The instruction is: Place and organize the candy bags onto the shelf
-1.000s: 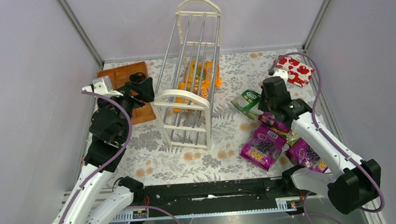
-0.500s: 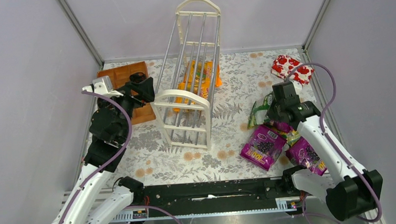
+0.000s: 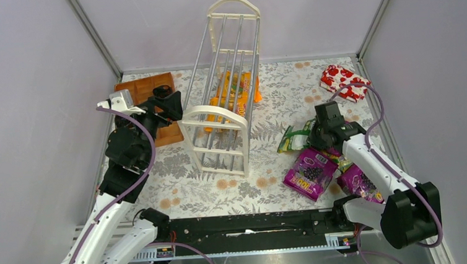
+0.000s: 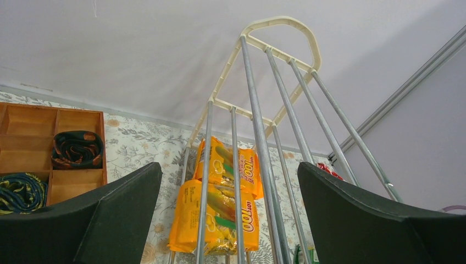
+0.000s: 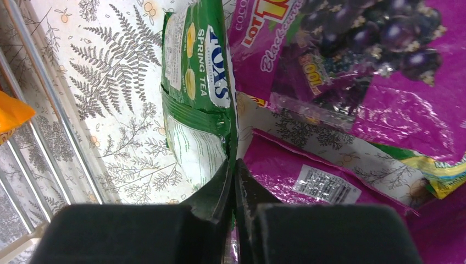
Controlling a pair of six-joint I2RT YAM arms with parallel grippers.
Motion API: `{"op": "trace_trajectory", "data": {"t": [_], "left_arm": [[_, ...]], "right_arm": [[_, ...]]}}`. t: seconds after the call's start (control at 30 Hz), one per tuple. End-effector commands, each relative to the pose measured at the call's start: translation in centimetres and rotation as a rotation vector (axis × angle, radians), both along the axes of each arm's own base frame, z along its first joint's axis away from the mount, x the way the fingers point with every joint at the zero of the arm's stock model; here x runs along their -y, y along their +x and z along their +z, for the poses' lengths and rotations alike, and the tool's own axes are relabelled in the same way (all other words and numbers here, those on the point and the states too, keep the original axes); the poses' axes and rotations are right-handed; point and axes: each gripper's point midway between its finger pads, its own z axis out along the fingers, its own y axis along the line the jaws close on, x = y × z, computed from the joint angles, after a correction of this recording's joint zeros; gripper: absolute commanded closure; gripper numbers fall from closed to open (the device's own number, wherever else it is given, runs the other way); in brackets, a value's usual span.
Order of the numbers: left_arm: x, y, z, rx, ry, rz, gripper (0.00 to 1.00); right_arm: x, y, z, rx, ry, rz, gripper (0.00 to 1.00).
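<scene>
Green candy bag [image 5: 199,77] is pinched, seemingly by its edge, in the closed right gripper [image 5: 233,171]; left gripper [image 4: 229,181] is spread wide, holding nothing.

Shelf [image 3: 213,113], tray [image 3: 136,89], candy bags [image 3: 310,171] on table [image 3: 222,185]

A brown wooden compartment tray [image 3: 144,87] lies flat at the far left of the table, on a white tablecloth [image 3: 277,85] printed with grey ferns and small orange flowers. In the left wrist view, a coiled dark band with a green and orange pattern [image 4: 77,148] sits in one compartment of the tray. A second coil, blue-green [image 4: 19,190], sits in the compartment nearer the camera and is partly hidden. A white packet with red shapes [image 3: 343,82] lies near the far right corner. Plain pale lilac walls [image 3: 29,90] close in three sides, with metal posts [image 3: 93,36] in the far corners.
</scene>
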Motion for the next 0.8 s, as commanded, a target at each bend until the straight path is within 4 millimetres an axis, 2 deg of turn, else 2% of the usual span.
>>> {"op": "trace_trajectory", "data": {"t": [0.0, 0.23, 0.27, 0.3, 0.4, 0.47, 0.53, 0.6, 0.67, 0.77], "left_arm": [[0.8, 0.0, 0.3, 0.010, 0.006, -0.032, 0.01], [0.8, -0.1, 0.4, 0.011, 0.003, -0.035, 0.01], [0.8, -0.1, 0.4, 0.011, 0.003, -0.038, 0.01], [0.9, -0.1, 0.4, 0.012, 0.003, -0.039, 0.01], [0.8, -0.1, 0.4, 0.013, 0.002, -0.039, 0.01], [0.8, -0.2, 0.5, 0.016, 0.001, -0.040, 0.01], [0.8, -0.2, 0.5, 0.015, 0.001, -0.041, 0.01], [0.8, -0.2, 0.5, 0.015, 0.002, -0.038, 0.01], [0.8, -0.1, 0.3, 0.013, 0.004, -0.036, 0.01], [1.0, -0.2, 0.5, 0.016, 0.002, -0.043, 0.01]], "right_arm": [[-1.2, 2.3, 2.5, 0.091, 0.053, 0.026, 0.90], [-2.0, 2.9, 2.4, 0.159, 0.113, 0.020, 0.87], [-2.2, 3.0, 2.3, 0.169, 0.127, 0.025, 0.83], [-2.5, 3.1, 2.2, 0.178, 0.143, 0.030, 0.73], [-3.5, 3.9, 1.6, 0.220, 0.204, 0.036, 0.35], [-4.9, 4.7, 1.4, 0.260, 0.275, 0.063, 0.22], [-5.8, 5.8, 1.0, 0.287, 0.312, 0.088, 0.18], [-5.4, 6.2, -0.2, 0.241, 0.273, 0.073, 0.15], [-4.6, 6.1, -0.7, 0.193, 0.213, 0.070, 0.10], [-4.6, 6.2, -1.1, 0.180, 0.211, 0.079, 0.06]]}}
